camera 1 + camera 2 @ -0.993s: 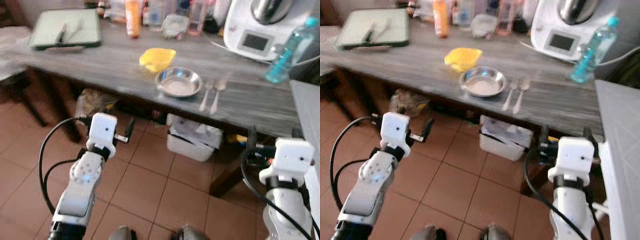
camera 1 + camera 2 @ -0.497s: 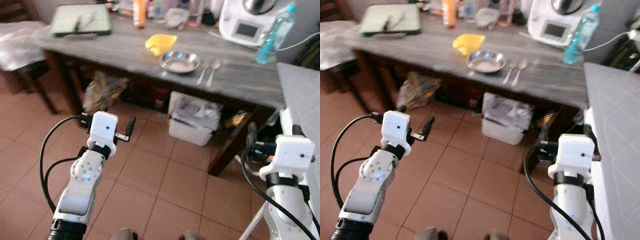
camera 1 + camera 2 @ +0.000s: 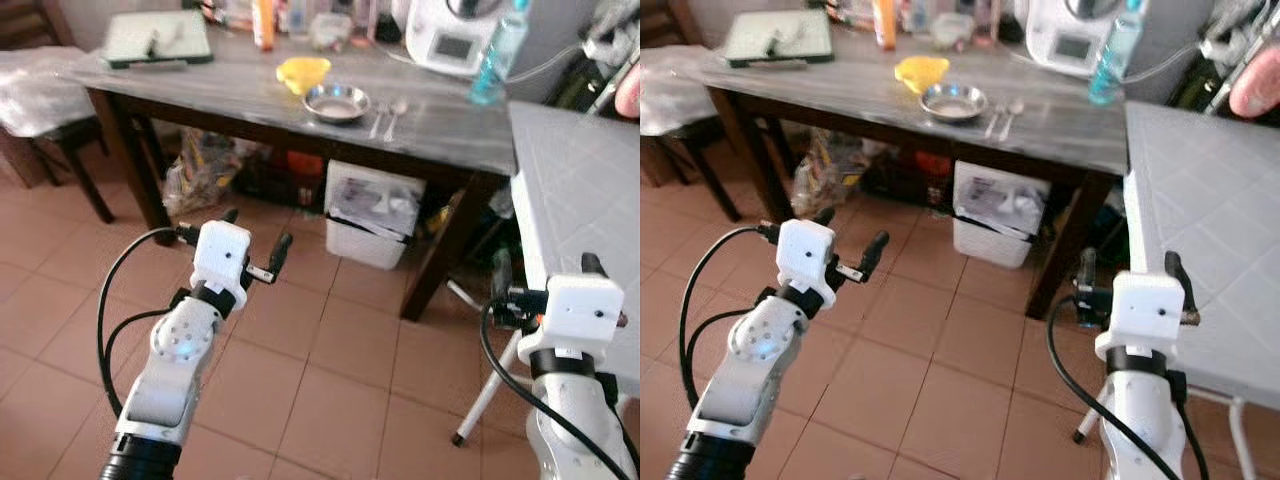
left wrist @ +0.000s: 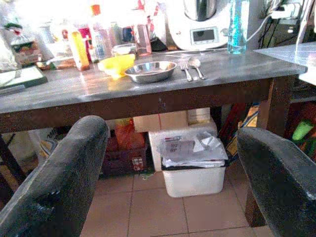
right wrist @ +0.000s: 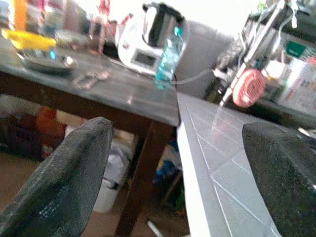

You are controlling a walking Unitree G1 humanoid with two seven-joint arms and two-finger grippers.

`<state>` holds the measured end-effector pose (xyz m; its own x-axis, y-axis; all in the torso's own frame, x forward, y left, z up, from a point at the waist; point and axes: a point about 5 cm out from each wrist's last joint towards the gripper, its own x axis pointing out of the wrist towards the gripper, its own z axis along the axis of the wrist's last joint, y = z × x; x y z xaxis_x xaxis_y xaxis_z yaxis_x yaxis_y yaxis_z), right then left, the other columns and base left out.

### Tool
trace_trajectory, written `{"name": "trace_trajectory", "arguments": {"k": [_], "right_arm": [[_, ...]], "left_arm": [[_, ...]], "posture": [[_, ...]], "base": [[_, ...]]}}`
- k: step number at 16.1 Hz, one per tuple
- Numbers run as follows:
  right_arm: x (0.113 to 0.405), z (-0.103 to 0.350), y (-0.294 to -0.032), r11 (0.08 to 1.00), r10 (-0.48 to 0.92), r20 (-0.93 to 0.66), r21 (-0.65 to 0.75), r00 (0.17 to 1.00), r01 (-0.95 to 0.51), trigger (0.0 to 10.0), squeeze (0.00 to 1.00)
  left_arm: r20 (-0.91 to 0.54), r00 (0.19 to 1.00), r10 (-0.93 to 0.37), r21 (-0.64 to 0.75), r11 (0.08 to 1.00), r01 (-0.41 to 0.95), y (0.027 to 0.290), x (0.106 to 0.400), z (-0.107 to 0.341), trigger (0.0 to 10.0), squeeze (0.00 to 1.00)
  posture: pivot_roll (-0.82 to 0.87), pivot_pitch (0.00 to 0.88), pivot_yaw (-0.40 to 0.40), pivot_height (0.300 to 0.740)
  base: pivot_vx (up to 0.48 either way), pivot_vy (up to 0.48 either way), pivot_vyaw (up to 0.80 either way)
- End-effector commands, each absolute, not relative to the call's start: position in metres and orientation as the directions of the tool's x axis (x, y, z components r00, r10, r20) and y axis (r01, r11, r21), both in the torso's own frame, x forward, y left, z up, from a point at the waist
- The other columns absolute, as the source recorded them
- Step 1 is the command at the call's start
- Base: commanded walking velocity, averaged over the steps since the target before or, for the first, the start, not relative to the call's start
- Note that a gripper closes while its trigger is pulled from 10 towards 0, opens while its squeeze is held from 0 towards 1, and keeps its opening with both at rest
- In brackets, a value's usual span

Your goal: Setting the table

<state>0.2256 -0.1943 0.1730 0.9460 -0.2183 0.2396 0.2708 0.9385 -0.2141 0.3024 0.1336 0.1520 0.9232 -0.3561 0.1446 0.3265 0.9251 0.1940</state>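
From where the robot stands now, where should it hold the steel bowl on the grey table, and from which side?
Grip the steel bowl by its thin near rim, coming from the table's front edge. It is shallow and upright, the yellow bowl crowds its far left, and the fork and spoon lie on its right.

Shiny steel bowl [image 3: 337, 101], metal fork [image 4: 186, 71] and spoon [image 4: 196, 64] on a grey, streaked wooden table [image 3: 250, 85]; matt terracotta floor tiles [image 3: 330, 370]; translucent plastic bottle [image 3: 491, 55].
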Motion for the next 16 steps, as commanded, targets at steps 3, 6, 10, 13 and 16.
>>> {"name": "trace_trajectory", "arguments": {"k": [3,6,10,13,16], "right_arm": [[0.224,0.171,-0.199,0.932,-0.233,0.228,-0.226,0.945,0.284,10.0,0.00],[0.225,0.173,-0.201,0.927,-0.243,0.235,-0.229,0.941,0.297,10.0,0.00],[0.225,0.172,-0.201,0.925,-0.253,0.236,-0.227,0.938,0.306,10.0,0.00],[0.227,0.174,-0.203,0.922,-0.256,0.243,-0.230,0.936,0.312,10.0,0.00],[0.227,0.175,-0.205,0.918,-0.260,0.248,-0.236,0.933,0.318,10.0,0.00]], "left_arm": [[0.158,0.918,-0.364,0.175,0.925,0.336,0.127,0.307,0.157,10.0,0.00],[0.161,0.911,-0.379,0.164,0.921,0.354,0.124,0.306,0.157,10.0,0.00],[0.164,0.907,-0.389,0.157,0.918,0.365,0.120,0.308,0.158,10.0,0.00],[0.165,0.903,-0.396,0.158,0.915,0.372,0.119,0.309,0.159,10.0,0.00],[0.166,0.901,-0.400,0.153,0.914,0.377,0.117,0.309,0.158,10.0,0.00]], "posture": [[0.08,0.140,-0.032,0.740],[0.08,0.139,-0.028,0.740],[0.08,0.139,-0.021,0.740],[0.07,0.136,-0.020,0.740],[0.07,0.134,-0.020,0.740]], "base": [[0.000,-0.167,0.00],[0.000,-0.427,0.00],[0.000,-0.480,0.00],[0.000,-0.480,0.00],[0.000,-0.480,0.00]]}}
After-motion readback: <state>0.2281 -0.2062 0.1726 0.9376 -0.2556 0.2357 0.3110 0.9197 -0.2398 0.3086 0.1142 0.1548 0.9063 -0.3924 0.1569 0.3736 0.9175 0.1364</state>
